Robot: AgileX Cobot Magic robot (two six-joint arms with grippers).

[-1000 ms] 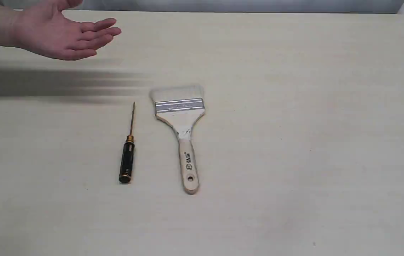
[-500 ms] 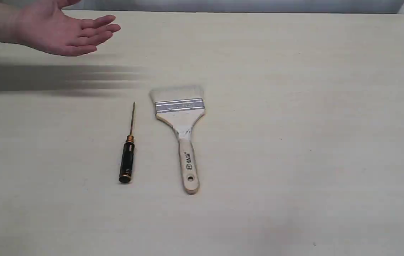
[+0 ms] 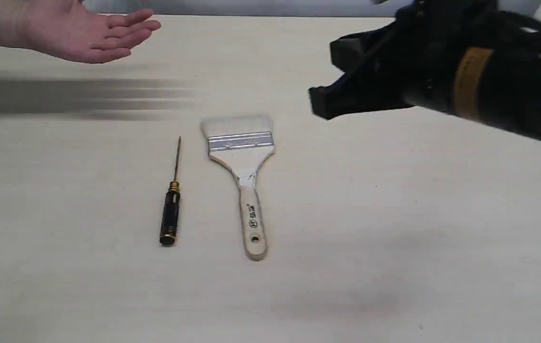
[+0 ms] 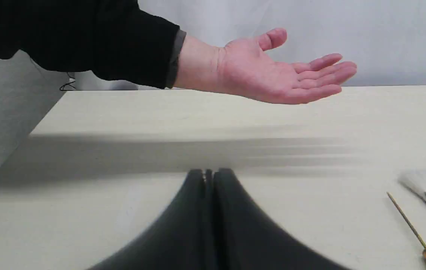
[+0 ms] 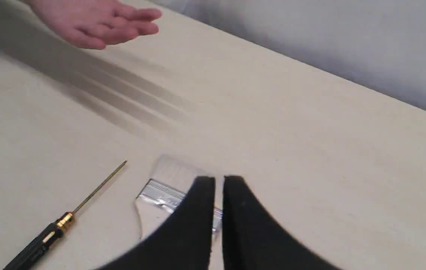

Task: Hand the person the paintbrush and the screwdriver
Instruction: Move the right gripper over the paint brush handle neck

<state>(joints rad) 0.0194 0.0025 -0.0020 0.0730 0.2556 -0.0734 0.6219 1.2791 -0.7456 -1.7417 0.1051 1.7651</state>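
The paintbrush [image 3: 240,142] lies flat mid-table, bristles toward the far edge and wooden handle toward the near edge. Left of it, parallel, lies the screwdriver [image 3: 170,216], its shaft pointing away. The person's hand [image 3: 79,35] is held palm up above the far left corner. My right gripper [image 3: 319,102] hovers above the table, right of the bristles, touching nothing. In the right wrist view the right gripper [image 5: 219,179] is shut and empty over the paintbrush ferrule [image 5: 160,192], with the screwdriver [image 5: 47,236] beside it. My left gripper [image 4: 209,172] is shut and empty, held well above the table, outside the exterior view.
The pale table [image 3: 394,214] carries only the two tools. My black right arm with its yellow ring [image 3: 473,81] spans the upper right of the exterior view. A grey wall [image 4: 348,22] stands behind the far table edge. The hand's shadow [image 3: 75,97] falls on the left.
My right arm has swung in from the right edge to above the table near the brush. The person's hand has drifted slightly toward the far edge. Brush and screwdriver lie unmoved.
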